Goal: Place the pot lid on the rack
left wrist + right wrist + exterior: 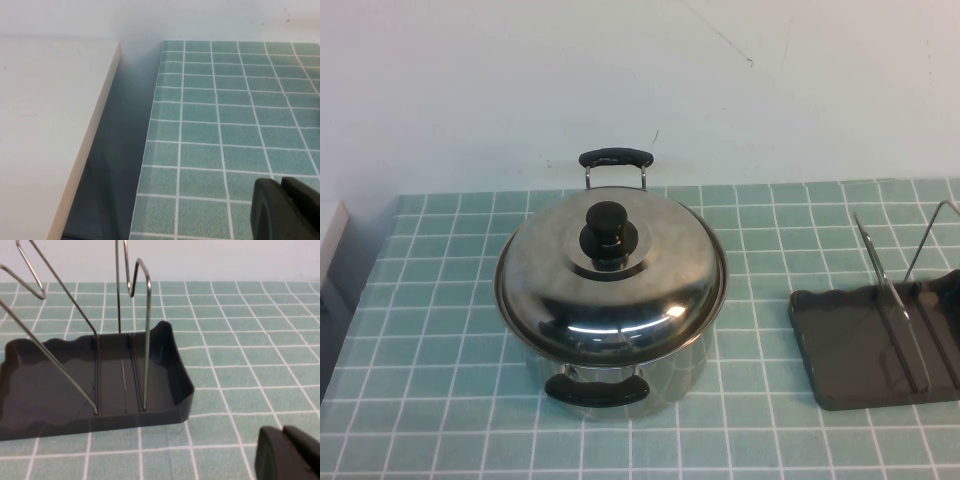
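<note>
Across the green-tiled tabletop [440, 300], the pot [610, 370] is my landmark, and everything else I place from it. Its pot lid [610, 275] sits squarely on top, covering the rim, black knob [608, 235] upright at the centre. Well apart from the pot, toward my right side and with wide bare tabletop still beyond it, stands the rack [865, 350], its wire loops [890, 290] rising and leaning. Bare tiles lie between pot and rack, so I judge the path across to be open.

My right gripper [287, 452] hovers just beside the rack, so I judge my right arm the nearer one for the carry. My left gripper [285, 207] hangs at the tabletop's left edge, on the pot's far side from the rack, beside a white board [45, 125]. Both sets of fingers look clenched together, holding nothing.
</note>
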